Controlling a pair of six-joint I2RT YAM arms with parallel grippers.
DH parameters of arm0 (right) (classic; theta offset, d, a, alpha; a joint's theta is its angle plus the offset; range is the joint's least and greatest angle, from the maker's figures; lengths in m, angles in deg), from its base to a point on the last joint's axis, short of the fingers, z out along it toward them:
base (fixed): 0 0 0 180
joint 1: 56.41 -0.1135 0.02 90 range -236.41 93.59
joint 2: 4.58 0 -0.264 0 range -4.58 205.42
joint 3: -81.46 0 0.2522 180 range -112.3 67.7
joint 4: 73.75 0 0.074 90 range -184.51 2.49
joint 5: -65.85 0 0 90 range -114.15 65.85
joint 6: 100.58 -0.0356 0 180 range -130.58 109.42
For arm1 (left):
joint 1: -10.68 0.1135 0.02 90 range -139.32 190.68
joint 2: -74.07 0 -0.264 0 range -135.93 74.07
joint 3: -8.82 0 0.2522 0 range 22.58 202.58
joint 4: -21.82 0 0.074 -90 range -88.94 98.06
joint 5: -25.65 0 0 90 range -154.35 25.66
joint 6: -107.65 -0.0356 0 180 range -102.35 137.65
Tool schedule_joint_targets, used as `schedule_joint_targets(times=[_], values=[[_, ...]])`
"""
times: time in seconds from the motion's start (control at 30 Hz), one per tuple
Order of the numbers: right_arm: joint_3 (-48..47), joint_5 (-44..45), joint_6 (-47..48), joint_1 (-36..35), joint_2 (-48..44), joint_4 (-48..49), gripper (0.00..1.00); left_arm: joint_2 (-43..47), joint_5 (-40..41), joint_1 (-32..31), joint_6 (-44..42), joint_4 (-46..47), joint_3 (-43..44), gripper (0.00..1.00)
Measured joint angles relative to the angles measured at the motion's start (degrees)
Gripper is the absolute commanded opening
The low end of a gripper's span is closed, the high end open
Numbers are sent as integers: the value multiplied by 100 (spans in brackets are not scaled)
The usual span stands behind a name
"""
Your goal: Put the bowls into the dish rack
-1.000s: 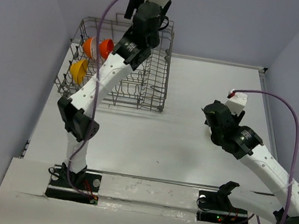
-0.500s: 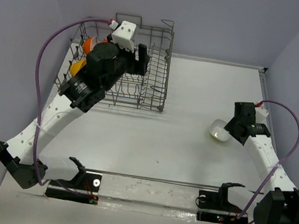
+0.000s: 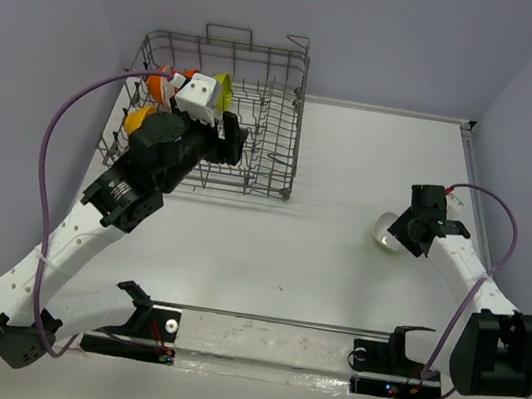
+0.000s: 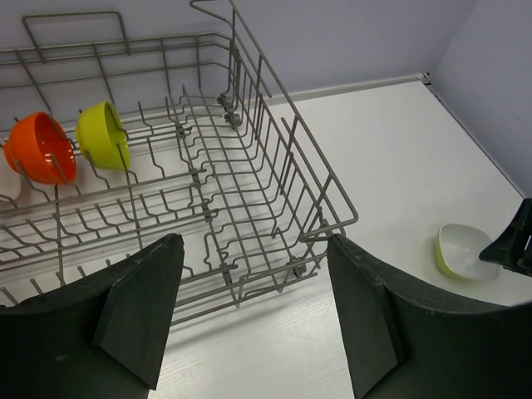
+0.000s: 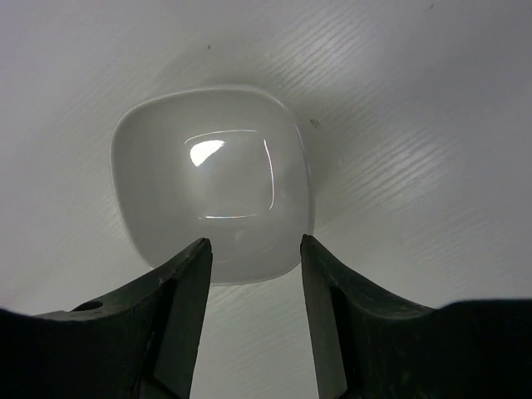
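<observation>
Legible txt, labels, brands, nos., signs: none, all 3 views. Dish rack (image 3: 266,147) & white bowl (image 5: 214,187): plain surfaces, no marks that can be read.

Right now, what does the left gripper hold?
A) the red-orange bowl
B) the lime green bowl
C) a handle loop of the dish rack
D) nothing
D: the left gripper is open, and only the dish rack shows between its fingers; the lime green bowl stands in the rack, apart from it.

Red-orange bowl (image 4: 40,148) and lime bowl (image 4: 104,133) on edge in grey wire dish rack (image 3: 267,129); white bowl (image 5: 214,195) outside, well apart.
</observation>
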Motion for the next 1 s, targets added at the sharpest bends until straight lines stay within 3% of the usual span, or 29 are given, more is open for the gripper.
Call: schedule_joint_targets(times=[0.7, 1.0], values=[[232, 66, 57, 737, -133, 105, 53, 111, -68, 0, -7, 101, -323, 79], [229, -92, 98, 833, 363, 439, 50, 109, -153, 0, -7, 120, -369, 80]])
